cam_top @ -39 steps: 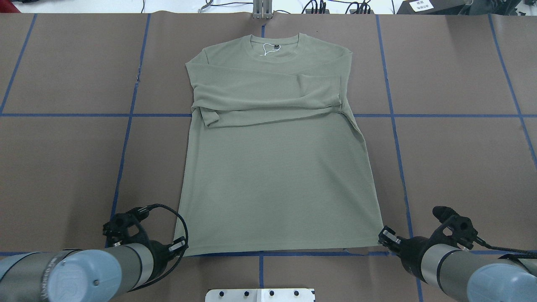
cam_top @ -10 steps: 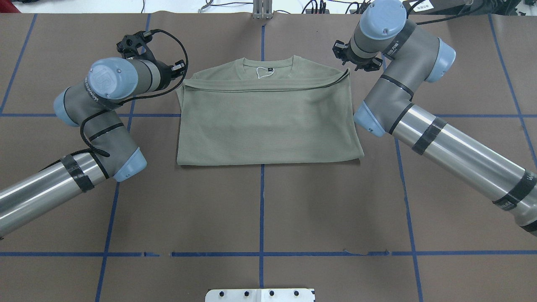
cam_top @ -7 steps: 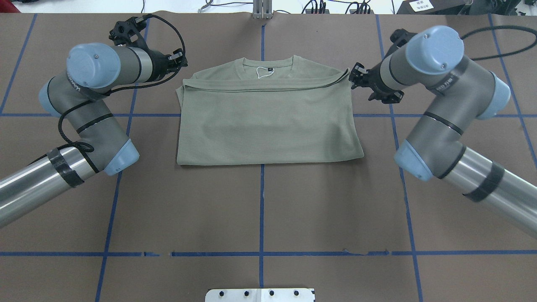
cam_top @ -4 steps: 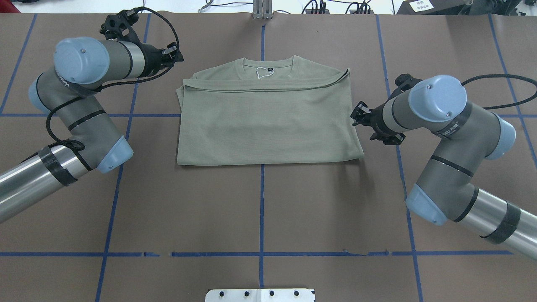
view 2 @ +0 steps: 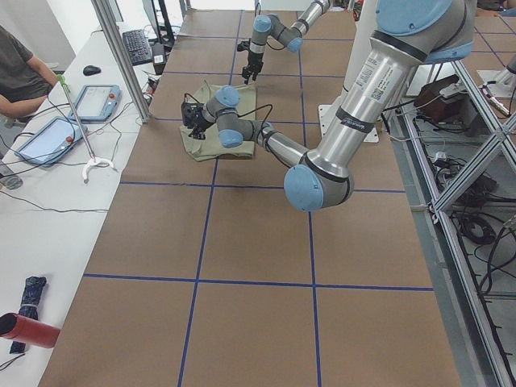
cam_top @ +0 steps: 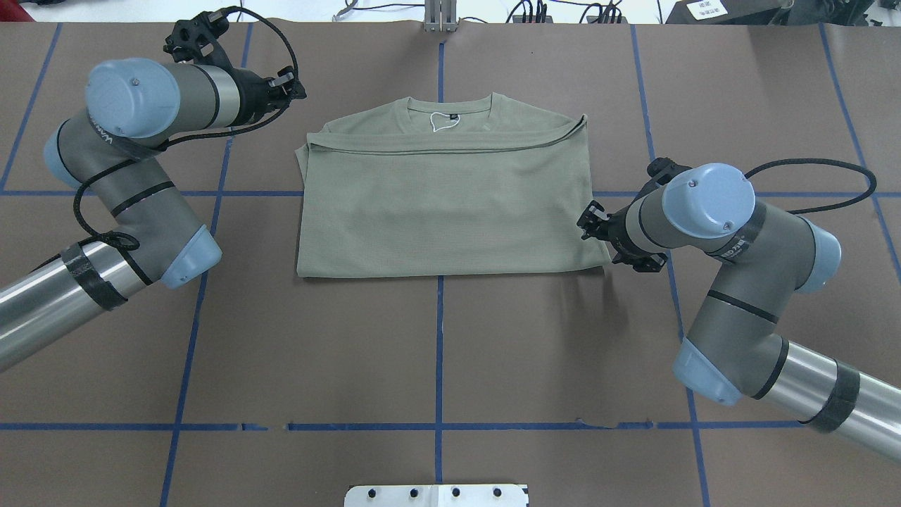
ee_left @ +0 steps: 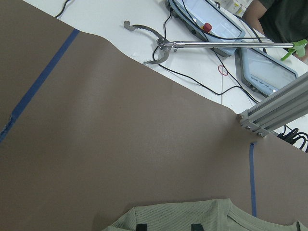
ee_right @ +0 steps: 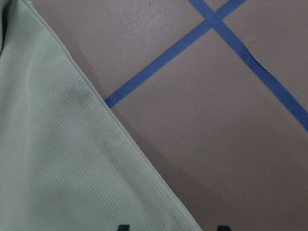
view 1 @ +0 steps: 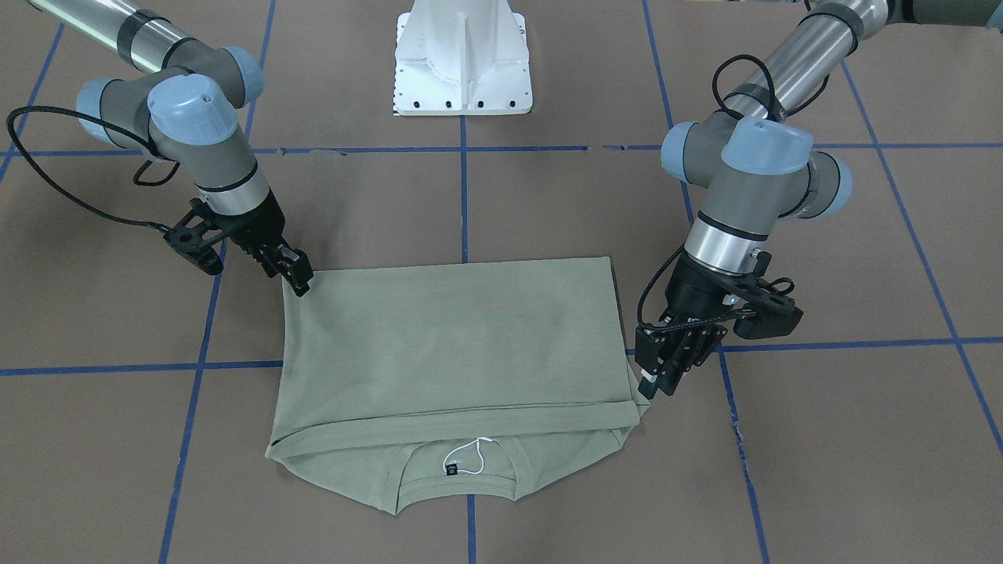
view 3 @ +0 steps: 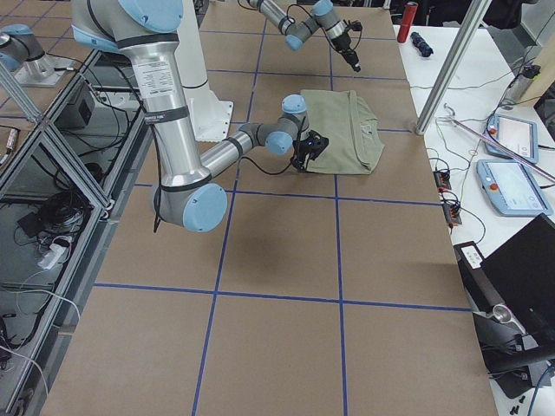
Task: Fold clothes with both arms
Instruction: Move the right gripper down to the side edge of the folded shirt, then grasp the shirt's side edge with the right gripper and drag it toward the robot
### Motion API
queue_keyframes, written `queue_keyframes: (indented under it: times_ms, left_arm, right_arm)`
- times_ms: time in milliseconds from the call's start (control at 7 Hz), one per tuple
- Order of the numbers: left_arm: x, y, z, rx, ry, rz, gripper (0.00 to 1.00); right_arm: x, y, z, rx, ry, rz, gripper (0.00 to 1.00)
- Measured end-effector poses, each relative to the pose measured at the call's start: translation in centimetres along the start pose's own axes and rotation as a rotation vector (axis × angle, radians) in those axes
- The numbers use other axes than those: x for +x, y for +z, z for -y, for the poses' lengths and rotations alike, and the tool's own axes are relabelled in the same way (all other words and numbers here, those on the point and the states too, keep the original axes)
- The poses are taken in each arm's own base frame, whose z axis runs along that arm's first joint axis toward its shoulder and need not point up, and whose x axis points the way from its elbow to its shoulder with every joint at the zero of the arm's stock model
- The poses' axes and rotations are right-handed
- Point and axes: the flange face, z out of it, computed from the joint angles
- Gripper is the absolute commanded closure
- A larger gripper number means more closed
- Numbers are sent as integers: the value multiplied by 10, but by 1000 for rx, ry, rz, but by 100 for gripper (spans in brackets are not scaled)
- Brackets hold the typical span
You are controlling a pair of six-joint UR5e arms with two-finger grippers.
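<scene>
The olive-green shirt lies flat, folded in half, its hem edge drawn up to just below the round neck with the white string tag. My left gripper hovers open off the shirt's far left corner, and the front view shows that left gripper beside the hem corner. In the left wrist view its two fingertips stand apart above the shirt. My right gripper is open at the shirt's right edge near the fold corner. The right wrist view shows the shirt's edge under the spread tips.
The brown table cover carries a blue tape grid. The white pedestal base stands at the robot's side. Beyond the far edge are an aluminium post, tablets, a grabber tool and a seated person.
The shirt's hem was carried up to the shoulders and let go. Since then the right gripper has travelled back along the right edge toward the fold, and the left has drawn slightly away.
</scene>
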Motion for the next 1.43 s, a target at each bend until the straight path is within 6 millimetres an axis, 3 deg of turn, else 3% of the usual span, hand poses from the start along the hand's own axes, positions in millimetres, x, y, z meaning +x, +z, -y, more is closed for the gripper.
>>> queue_keyframes:
  times_ms: [143, 286, 429, 1143, 1286, 1429]
  left_arm:
    - [0, 0, 0, 0, 0, 1, 58]
    - [0, 0, 0, 0, 0, 1, 58]
    - [0, 0, 0, 0, 0, 1, 58]
    - [3, -3, 1, 2, -2, -3, 58]
    - [4, -4, 1, 2, -1, -6, 58]
    - [7, -8, 1, 1, -2, -14, 58]
  right_arm:
    - [3, 3, 0, 0, 1, -8, 41]
    - [9, 5, 1, 1, 3, -17, 61]
    - [12, 7, 2, 2, 5, -22, 100]
    - [5, 0, -6, -11, 2, -5, 100]
    - [12, -14, -7, -19, -2, 10, 100]
    - [36, -37, -10, -34, -9, 20, 100]
